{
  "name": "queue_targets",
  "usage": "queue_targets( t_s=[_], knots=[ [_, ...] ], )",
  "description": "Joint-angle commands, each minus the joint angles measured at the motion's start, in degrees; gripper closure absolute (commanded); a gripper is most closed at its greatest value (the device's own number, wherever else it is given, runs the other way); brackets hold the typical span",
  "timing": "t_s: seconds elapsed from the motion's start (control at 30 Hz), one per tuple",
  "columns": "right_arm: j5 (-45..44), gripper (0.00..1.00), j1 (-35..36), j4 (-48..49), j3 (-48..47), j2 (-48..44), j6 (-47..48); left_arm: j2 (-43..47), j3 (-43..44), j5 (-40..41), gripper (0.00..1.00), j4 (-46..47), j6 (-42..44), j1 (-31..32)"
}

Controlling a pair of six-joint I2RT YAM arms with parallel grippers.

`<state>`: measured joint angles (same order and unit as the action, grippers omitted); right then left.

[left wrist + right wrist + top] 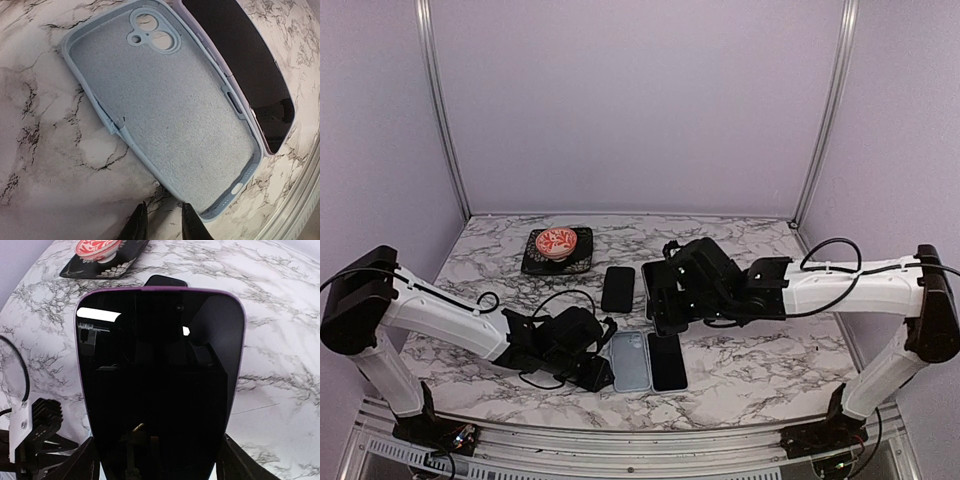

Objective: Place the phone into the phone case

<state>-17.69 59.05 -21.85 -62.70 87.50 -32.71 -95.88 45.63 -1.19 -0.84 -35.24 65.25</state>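
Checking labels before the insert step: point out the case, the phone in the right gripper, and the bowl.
case (165, 115), left wrist view, on its grey inner lining.
phone (160, 390), right wrist view, middle of its dark screen.
bowl (556, 243), top view, on its red inside.

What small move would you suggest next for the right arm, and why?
Probably lift the phone slightly and shift it over the case: the right gripper clasps its sides, and it is held up near the empty case.

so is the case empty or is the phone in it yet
Empty: the case shows bare grey lining and camera holes; the phone is still in the right gripper.
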Motion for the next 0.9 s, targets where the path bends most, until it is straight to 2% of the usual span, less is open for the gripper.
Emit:
queue_targets(
  t_s=[0.0,0.17,0.3,0.4,0.57,0.7,0.87],
  knots=[
    [-9.54,0.77,9.24,7.64,0.83,1.11,-12.94,2.99,-5.38,1.66,0.74,5.79,-10.42,-0.31],
    [-13.29,0.82,15.30,7.36,-2.25,9.21,-18.10,13.27,-9.46,18.41,0.59,1.58,-15.64,-2.15],
    [-14.66,0.86,17.18,6.28,-5.28,15.21,-19.84,18.80,-10.14,24.68,0.38,-2.48,-15.56,-3.54],
    [-15.92,0.92,17.41,5.78,-6.53,17.73,-20.40,21.31,-11.08,27.79,0.26,-3.62,-16.34,-3.64],
    [-18.18,0.96,17.45,4.81,-7.51,19.06,-20.04,22.87,-13.18,28.75,0.25,-3.66,-18.34,-3.74],
    [-17.64,1.00,17.50,4.11,-6.28,19.70,-23.17,22.50,-13.82,27.98,0.25,-3.64,-19.27,-3.74],
    [-18.15,1.00,17.89,1.22,-6.15,20.58,-26.46,23.39,-15.03,27.31,0.25,-3.58,-21.03,-3.73]
  ],
)
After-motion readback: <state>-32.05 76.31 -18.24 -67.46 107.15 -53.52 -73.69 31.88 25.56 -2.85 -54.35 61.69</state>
